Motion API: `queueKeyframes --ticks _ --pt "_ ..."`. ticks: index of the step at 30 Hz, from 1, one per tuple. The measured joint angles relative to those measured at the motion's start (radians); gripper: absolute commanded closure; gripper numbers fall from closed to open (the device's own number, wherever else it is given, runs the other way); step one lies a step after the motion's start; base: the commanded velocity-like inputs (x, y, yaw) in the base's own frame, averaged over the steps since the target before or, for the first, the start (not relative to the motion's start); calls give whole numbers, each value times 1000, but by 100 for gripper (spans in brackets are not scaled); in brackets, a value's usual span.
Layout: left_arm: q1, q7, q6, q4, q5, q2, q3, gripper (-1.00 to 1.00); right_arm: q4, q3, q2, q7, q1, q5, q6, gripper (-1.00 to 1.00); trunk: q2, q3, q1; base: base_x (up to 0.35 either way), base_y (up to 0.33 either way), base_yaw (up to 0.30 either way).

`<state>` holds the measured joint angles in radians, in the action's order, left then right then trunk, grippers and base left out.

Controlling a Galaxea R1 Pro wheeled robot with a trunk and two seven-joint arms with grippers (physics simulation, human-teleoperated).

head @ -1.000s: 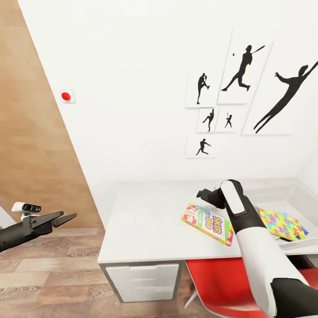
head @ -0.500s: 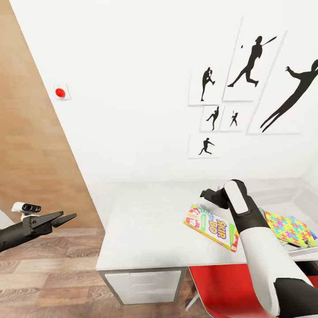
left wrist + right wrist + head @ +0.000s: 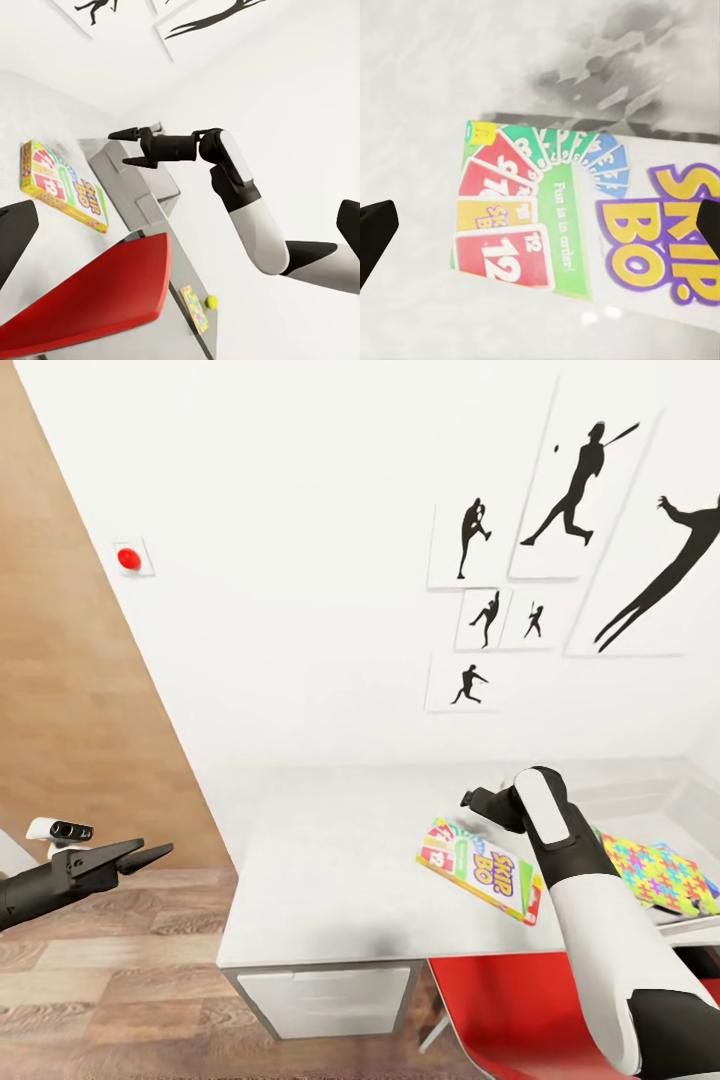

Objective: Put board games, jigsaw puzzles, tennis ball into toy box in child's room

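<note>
My right gripper [image 3: 135,148] hangs open above the Skip-Bo [image 3: 480,868]; my left gripper [image 3: 150,852] is open, empty

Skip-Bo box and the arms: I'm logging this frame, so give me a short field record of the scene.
Skip-Bo box: flat on the table, not gripped
right gripper: open, above the Skip-Bo box
left gripper: open, empty, over the floor, left of the table
puzzle: in the toy box
chair: red, under the table edge

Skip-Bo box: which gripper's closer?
Right. Right gripper hangs open over the Skip-Bo box on the table; left gripper is off past the table's end, above floor.
</note>
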<state>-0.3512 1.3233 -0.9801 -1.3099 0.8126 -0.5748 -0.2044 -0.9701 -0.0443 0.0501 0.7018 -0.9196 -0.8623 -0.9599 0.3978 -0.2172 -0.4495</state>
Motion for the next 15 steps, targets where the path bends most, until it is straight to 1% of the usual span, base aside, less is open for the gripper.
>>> queueKeyframes --ticks 9,15 --pt "0 -1 1 0 0 0 0 -100 0 0 9 1 -1 0 1 -100 0 -14 0 2 0 0" --pt "0 -2 1 0 0 0 0 -100 0 0 13 0 0 0 36 -100 0 -24 0 97 33 0"
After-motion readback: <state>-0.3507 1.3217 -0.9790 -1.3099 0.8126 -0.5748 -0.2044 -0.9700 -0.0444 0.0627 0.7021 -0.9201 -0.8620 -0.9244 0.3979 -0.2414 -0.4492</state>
